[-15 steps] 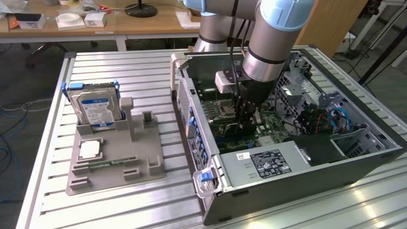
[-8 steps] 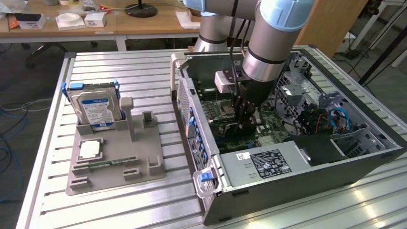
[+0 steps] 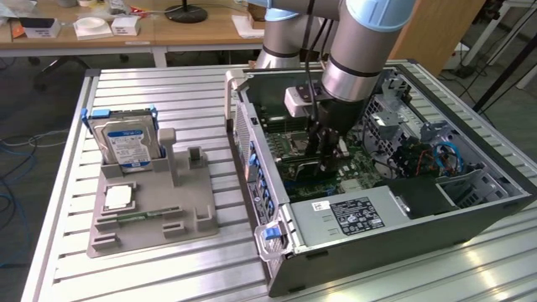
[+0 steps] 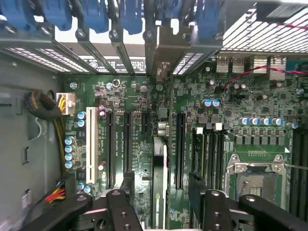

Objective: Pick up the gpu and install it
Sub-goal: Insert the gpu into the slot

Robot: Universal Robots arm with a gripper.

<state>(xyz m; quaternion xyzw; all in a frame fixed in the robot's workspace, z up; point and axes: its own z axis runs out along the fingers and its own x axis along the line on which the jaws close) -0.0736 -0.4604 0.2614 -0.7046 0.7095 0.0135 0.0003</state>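
Note:
The gpu [image 4: 159, 163] is a thin black card seen edge-on, standing upright in a motherboard [image 4: 139, 103] slot inside the open computer case [image 3: 470, 220]. Its metal bracket end [image 4: 161, 45] reaches the case's rear slot wall. My gripper [image 4: 162, 190] hovers directly over the card, open, with one dark finger [image 4: 127, 185] on each side and a visible gap between each finger and the card. In the exterior view the arm reaches straight down into the case, and the gripper [image 3: 325, 160] sits low over the motherboard with the gpu [image 3: 300, 168] beneath it.
A grey holder tray [image 3: 193, 220] on the slatted table carries a hard drive [image 3: 127, 143] and a square processor chip [image 3: 118, 197]. Inside the case are the power supply [image 3: 353, 217], an empty CPU socket [image 4: 252, 180], blue slot latches [image 4: 96, 14] and cable bundles [image 4: 45, 108].

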